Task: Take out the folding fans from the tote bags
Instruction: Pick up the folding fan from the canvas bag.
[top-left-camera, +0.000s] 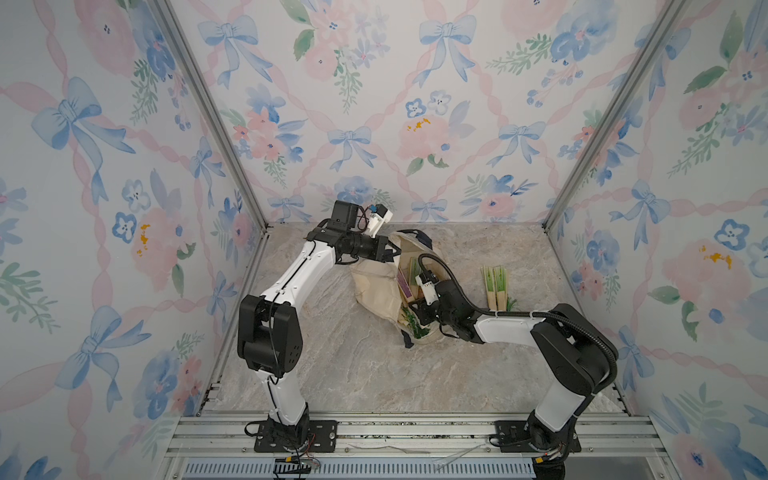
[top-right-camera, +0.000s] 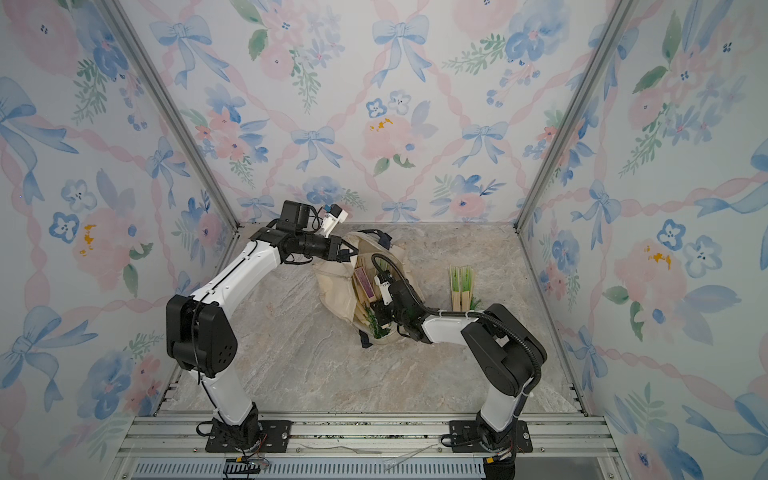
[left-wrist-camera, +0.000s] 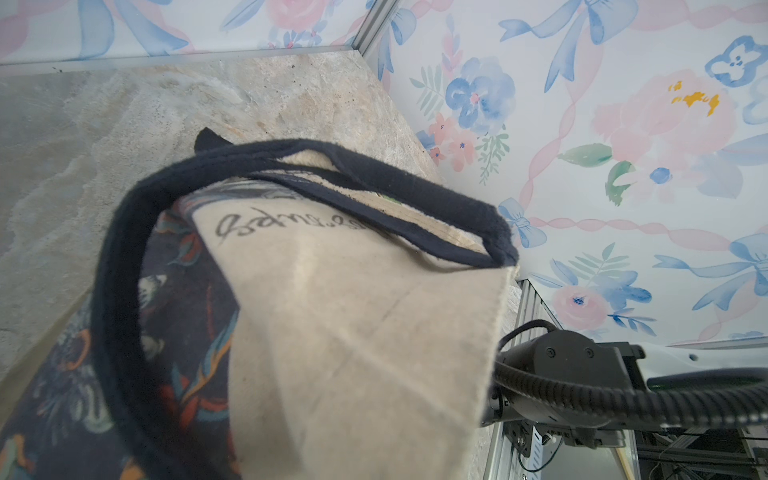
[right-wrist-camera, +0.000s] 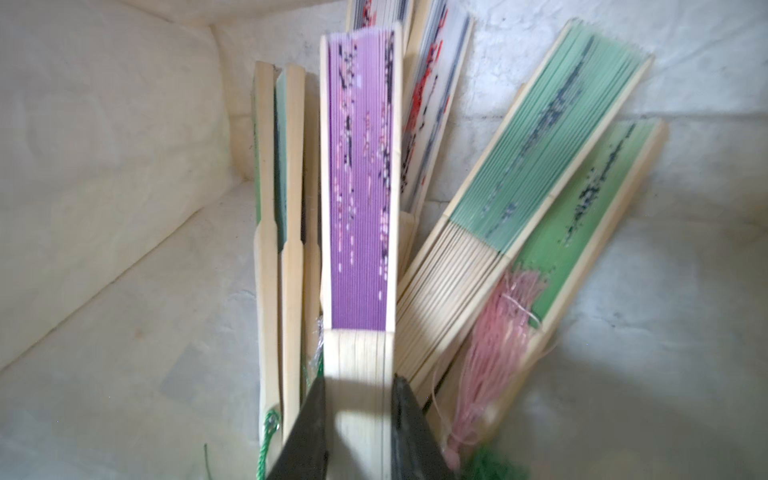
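The cream tote bag (top-left-camera: 374, 291) (top-right-camera: 332, 286) lies on the marble table with its mouth held open. My left gripper (top-left-camera: 388, 251) is shut on the bag's rim near a navy handle (left-wrist-camera: 316, 166); the canvas (left-wrist-camera: 353, 332) hides its jaws in the left wrist view. My right gripper (right-wrist-camera: 359, 399) reaches inside the bag and is shut on the bamboo rib end of a purple folding fan (right-wrist-camera: 359, 187) (top-left-camera: 404, 284). Several more fans lie in the bag: green ones (right-wrist-camera: 540, 158), a white and red one (right-wrist-camera: 428, 116), and a pink tassel (right-wrist-camera: 494, 345).
Two closed green fans (top-left-camera: 494, 286) (top-right-camera: 461, 286) lie side by side on the table to the right of the bag. Floral walls close in the back and both sides. An aluminium rail (top-left-camera: 395, 432) runs along the front edge.
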